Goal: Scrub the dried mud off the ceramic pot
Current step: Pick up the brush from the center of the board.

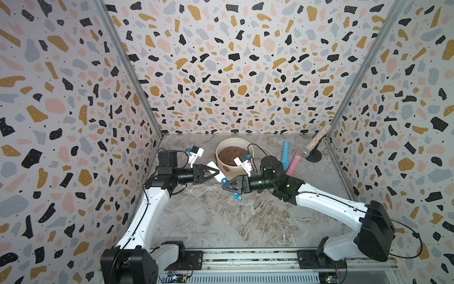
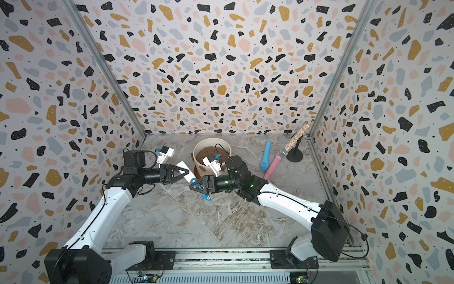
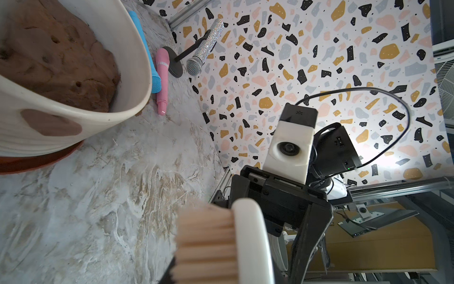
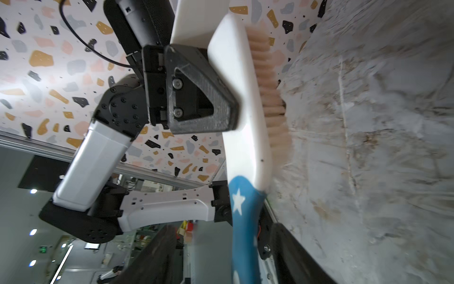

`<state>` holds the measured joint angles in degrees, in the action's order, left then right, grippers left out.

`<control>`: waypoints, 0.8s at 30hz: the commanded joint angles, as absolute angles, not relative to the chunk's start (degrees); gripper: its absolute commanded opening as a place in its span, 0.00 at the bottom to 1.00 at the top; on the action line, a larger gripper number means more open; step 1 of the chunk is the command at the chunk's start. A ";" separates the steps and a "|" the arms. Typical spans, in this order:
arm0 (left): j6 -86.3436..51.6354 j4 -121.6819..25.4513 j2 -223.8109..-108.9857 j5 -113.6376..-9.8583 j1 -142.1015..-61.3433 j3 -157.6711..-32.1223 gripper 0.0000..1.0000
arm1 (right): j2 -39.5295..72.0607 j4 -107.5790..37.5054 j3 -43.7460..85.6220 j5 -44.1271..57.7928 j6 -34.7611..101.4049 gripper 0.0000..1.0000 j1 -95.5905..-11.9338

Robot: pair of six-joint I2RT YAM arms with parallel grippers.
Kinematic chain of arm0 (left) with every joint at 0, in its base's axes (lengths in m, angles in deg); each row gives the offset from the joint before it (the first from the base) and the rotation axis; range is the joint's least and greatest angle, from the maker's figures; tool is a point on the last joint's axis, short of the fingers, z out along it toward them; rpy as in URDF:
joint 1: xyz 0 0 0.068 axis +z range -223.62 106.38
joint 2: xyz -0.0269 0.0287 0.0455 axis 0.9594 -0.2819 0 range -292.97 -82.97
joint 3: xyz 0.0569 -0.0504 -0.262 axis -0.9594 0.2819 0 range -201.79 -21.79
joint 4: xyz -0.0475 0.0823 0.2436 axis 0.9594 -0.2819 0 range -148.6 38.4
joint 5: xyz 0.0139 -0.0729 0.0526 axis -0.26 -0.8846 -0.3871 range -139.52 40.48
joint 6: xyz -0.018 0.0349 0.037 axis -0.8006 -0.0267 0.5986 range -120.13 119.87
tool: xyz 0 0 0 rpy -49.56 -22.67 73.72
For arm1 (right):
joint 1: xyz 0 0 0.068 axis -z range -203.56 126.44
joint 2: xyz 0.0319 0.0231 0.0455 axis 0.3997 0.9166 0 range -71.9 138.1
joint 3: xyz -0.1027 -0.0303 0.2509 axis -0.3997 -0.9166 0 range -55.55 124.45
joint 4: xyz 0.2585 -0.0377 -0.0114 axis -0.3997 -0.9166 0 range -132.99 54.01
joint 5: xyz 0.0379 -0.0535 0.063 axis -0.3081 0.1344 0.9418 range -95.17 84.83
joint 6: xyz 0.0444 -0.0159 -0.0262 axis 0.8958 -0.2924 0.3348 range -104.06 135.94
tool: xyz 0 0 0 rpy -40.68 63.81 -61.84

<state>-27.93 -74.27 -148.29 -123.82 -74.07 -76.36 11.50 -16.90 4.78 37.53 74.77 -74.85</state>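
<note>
While the left gripper (image 1: pixel 217 172) pinches the brush (image 1: pixel 212 165) and the right gripper (image 1: pixel 225 188) gapes wide, the dried mud (image 3: pixel 49 123) sits just past the left one.

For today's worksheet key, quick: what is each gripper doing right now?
Left gripper: jaws closed on the brush, at its white head.
Right gripper: jaws open around the blue handle, not gripping it.

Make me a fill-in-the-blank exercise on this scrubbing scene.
1. The left gripper clamps the scrub brush by its ____ head.
2. The brush's handle is ____ with a white star.
3. The jaws of the right gripper stand ____ around that handle.
4. The dried mud patch on the ribbed wall of the ceramic pot is ____.
Missing words: white; blue; open; brown.
</note>
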 commanded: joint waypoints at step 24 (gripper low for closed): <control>-15.97 -84.45 -146.74 -114.65 -72.48 -81.42 1.00 | 7.69 -64.39 16.91 16.38 37.53 0.00 -75.49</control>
<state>-23.40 -78.45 -147.33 -120.76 -73.55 -77.76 10.62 -40.54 11.89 30.47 57.41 -75.02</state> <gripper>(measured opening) 0.997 0.134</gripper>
